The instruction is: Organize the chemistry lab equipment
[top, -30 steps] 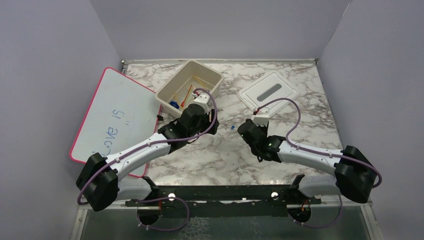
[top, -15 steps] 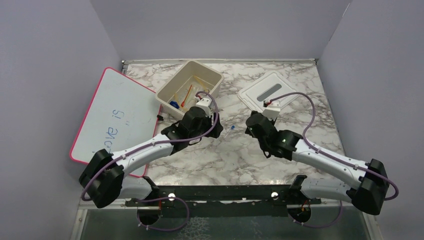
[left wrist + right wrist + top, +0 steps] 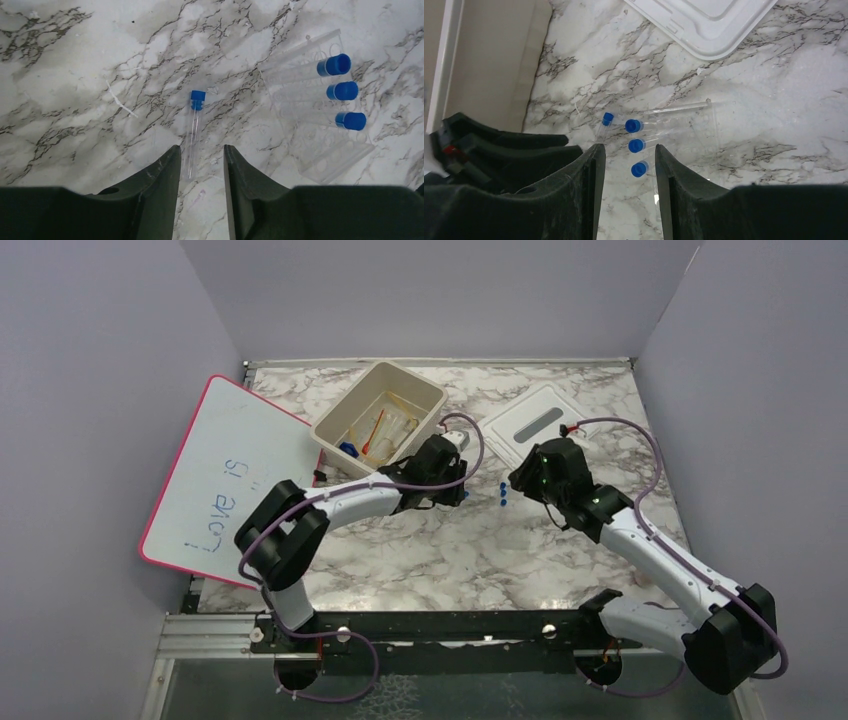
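Observation:
A single clear tube with a blue cap (image 3: 195,125) lies on the marble just ahead of my open, empty left gripper (image 3: 201,155); its lower end reaches between the fingertips. A clear rack (image 3: 320,115) to its right holds three blue-capped tubes (image 3: 342,90). My right gripper (image 3: 626,155) is open and empty, hovering over those three caps (image 3: 636,145); the single tube (image 3: 605,122) lies to their left. In the top view the caps (image 3: 500,492) sit between the left gripper (image 3: 462,490) and the right gripper (image 3: 522,480). The beige tub (image 3: 432,398) holds the red-tipped dropper, amber tube and other small items.
The white lid (image 3: 537,420) lies at the back right, also in the right wrist view (image 3: 704,20). The pink-rimmed whiteboard (image 3: 225,465) lies at the left. The tub's wall (image 3: 489,65) is close on the left of the right wrist view.
My left arm has swung right from the tub side to the single tube. My right arm has drawn back toward the lid, uncovering the blue caps.

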Robot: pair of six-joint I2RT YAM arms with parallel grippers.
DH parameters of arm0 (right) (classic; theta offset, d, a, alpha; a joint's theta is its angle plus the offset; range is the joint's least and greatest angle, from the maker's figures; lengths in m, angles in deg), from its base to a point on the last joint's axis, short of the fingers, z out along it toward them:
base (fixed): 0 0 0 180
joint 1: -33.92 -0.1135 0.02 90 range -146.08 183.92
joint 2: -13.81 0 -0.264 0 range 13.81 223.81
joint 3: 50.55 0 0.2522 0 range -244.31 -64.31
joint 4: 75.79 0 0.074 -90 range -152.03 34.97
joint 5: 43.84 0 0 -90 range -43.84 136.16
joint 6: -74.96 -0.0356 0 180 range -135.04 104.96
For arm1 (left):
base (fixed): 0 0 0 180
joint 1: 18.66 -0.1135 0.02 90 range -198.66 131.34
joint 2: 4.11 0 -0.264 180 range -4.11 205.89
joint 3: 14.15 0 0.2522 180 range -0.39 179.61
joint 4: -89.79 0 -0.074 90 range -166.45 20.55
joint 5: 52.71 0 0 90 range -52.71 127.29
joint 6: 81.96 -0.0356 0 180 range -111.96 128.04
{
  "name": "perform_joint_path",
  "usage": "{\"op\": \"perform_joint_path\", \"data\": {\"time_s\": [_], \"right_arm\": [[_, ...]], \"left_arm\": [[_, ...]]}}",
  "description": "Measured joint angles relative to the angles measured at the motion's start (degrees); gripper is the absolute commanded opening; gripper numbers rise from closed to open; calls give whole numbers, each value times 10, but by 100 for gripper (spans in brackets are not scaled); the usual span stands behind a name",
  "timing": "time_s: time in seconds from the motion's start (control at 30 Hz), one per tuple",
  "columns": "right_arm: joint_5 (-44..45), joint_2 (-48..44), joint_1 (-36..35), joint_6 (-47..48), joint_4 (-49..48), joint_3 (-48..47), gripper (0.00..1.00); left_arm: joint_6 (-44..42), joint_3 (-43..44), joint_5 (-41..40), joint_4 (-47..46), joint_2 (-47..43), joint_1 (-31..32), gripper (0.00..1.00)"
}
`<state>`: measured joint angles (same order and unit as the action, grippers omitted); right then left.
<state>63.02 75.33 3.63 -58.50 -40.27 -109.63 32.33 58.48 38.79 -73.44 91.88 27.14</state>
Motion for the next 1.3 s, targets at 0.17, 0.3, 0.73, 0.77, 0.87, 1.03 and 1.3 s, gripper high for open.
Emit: {"op": "perform_joint_path", "data": {"time_s": [0.17, 0.3, 0.73, 0.77, 0.87, 1.03, 1.3], "right_arm": [[-35, -16, 16, 0, -11, 17, 45], [-44, -35, 22, -1, -13, 34, 45], [-47, -50, 26, -1, -16, 47, 45], [-47, -51, 27, -1, -16, 48, 45], [-49, -54, 28, -1, -16, 51, 45], [-68, -59, 30, 0, -24, 51, 46], [-174, -58, 30, 13, -44, 41, 50]], "left_arm": [[-22, 65, -9, 57, 71, 11, 34], [-38, 92, -13, 105, 100, 16, 35], [-65, 118, -17, 160, 132, 23, 14], [-67, 120, -19, 161, 132, 23, 9], [-73, 122, -22, 164, 133, 24, 5], [-80, 122, -32, 164, 131, 28, 4], [-90, 38, -29, 124, 5, 31, 4]]}}
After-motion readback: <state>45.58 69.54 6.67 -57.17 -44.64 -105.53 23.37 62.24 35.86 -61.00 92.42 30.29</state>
